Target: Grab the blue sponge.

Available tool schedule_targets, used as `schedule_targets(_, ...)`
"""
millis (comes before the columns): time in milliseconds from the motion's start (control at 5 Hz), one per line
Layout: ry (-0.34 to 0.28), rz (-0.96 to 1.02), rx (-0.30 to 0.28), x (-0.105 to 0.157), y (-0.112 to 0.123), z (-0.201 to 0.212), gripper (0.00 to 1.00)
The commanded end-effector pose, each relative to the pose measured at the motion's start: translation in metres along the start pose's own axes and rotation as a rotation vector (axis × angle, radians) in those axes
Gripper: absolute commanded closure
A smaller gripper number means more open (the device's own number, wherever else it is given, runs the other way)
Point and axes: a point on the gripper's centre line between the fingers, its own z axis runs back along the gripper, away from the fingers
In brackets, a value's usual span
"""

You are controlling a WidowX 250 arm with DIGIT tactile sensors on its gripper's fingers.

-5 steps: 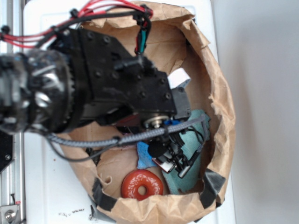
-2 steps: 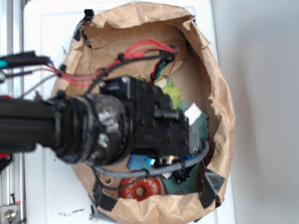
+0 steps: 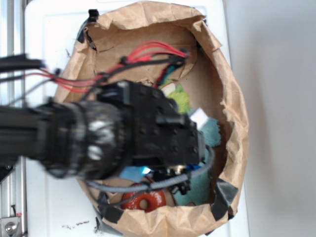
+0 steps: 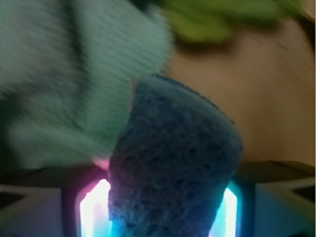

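In the wrist view the blue sponge [image 4: 173, 163] stands porous and dark, bowed between the two lit pads [image 4: 94, 207]. My gripper [image 4: 160, 212] is shut on its lower part. From the exterior view only a bright blue corner of the sponge [image 3: 131, 173] shows beneath the black wrist housing [image 3: 163, 133], which hides the jaws. The sponge hangs inside the brown paper bag [image 3: 232, 113], above its floor.
A teal terry cloth [image 3: 210, 131] lies at the bag's right side and fills the wrist view's upper left [image 4: 59, 74]. A green plush toy [image 3: 180, 98] sits behind it. A red ring [image 3: 144, 201] lies near the bag's front wall. Crumpled bag walls surround the arm.
The arm swung down across the bag, then shifted slightly left. The blue sponge's visible corner moved left with the gripper, and more of the teal cloth now shows.
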Motion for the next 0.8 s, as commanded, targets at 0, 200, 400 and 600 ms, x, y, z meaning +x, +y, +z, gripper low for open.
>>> schedule_targets(0,0.028,0.051,-0.115,0.034,0.027,0.095,1.0)
schedule_targets(200,-0.018,0.003,-0.064,0.035,0.042,0.13,1.0)
schedule_targets(400,-0.104,-0.044,0.023,0.034,0.047,0.156,1.0)
schedule_targets(600,-0.236,-0.041,0.033,0.028,0.05,0.177,1.0)
